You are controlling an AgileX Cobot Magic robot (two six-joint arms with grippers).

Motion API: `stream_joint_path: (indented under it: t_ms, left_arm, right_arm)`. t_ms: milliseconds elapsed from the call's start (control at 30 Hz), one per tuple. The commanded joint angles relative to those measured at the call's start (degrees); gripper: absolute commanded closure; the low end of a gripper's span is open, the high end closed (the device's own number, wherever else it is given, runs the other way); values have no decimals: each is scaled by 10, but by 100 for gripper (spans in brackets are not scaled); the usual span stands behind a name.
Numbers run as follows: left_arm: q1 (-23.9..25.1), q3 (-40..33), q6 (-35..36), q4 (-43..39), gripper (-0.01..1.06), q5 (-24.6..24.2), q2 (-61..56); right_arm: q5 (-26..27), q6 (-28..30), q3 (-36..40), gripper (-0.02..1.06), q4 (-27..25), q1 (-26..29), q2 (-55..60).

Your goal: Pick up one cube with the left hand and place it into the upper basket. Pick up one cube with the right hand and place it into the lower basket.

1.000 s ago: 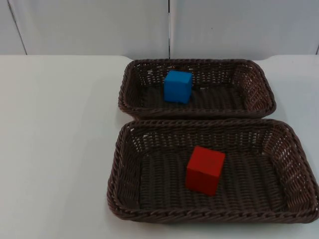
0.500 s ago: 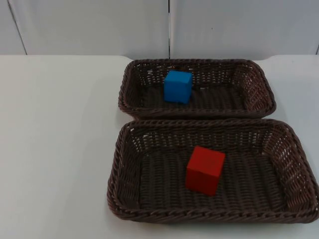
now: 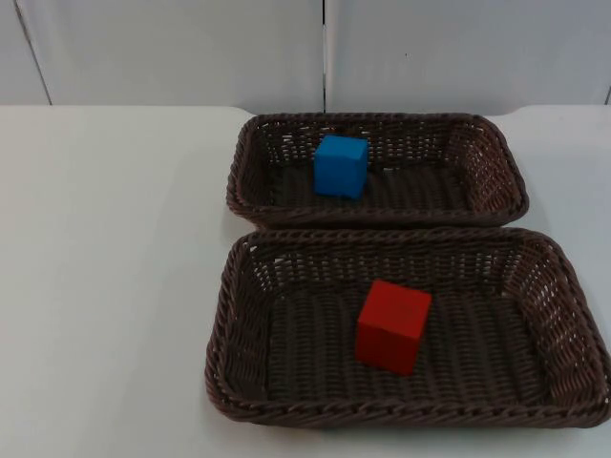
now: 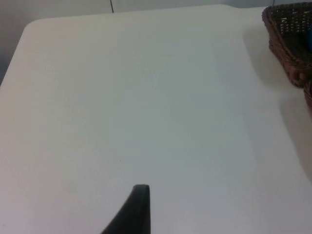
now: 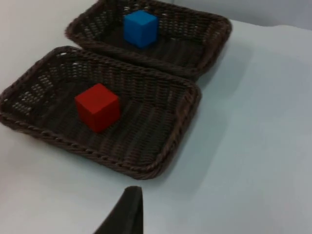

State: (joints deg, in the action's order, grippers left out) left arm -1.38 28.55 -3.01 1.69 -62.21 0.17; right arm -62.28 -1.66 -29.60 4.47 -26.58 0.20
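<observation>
Left gripper (image 4: 140, 204): one black fingertip in the left wrist view, held above bare white table top (image 4: 136, 107), well apart from the baskets. Cannot tell whether it is open or closed. Nothing seen in it.

Right gripper (image 5: 129, 209): one black fingertip in the right wrist view, above the table just off the lower basket's near corner. State likewise cannot be told. Nothing seen in it.

Lower dark brown woven wicker basket (image 3: 243, 401) (image 5: 161, 161): rectangular, the one farther from the wall. Red cube (image 3: 392, 325) (image 5: 97, 107) sits on its floor near the middle, turned slightly askew to the basket walls, clear of the rim.

Upper dark brown woven wicker basket (image 3: 382, 120) (image 5: 214, 29): same make, just beside the lower one, long rims nearly touching. Its corner also shows in the left wrist view (image 4: 287, 39). Blue cube (image 3: 341, 165) (image 5: 140, 28) rests inside, left of centre, close to the far wall.

Grey partition wall (image 3: 172, 48) behind the table, with a vertical seam.
</observation>
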Motion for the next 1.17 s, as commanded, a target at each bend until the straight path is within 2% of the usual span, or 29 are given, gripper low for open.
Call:
stream_joint_path:
  t_ms: [0, 167, 300, 500, 767, 1033, 1133]
  left_arm:
    - [2, -3, 4, 0, 0, 7, -2]
    - [2, -3, 4, 0, 0, 7, -2]
    - [2, -3, 4, 0, 0, 7, -2]
    - [2, -3, 4, 0, 0, 7, -2]
    - [2, -3, 4, 0, 0, 7, -2]
    - [2, -3, 4, 0, 0, 7, -2]
    - [2, -3, 4, 0, 0, 7, -2]
  right_arm:
    - [5, 0, 2, -1, -2, 33, -2]
    - [5, 0, 2, -1, -2, 67, -2]
    - [5, 0, 2, -1, -2, 119, -2]
    - [5, 0, 2, -1, -2, 169, -2]
    - [5, 0, 2, -1, -3, 207, -2]
    - [5, 0, 2, -1, -3, 213, -2]
    - [5, 0, 2, -1, -3, 237, -2]
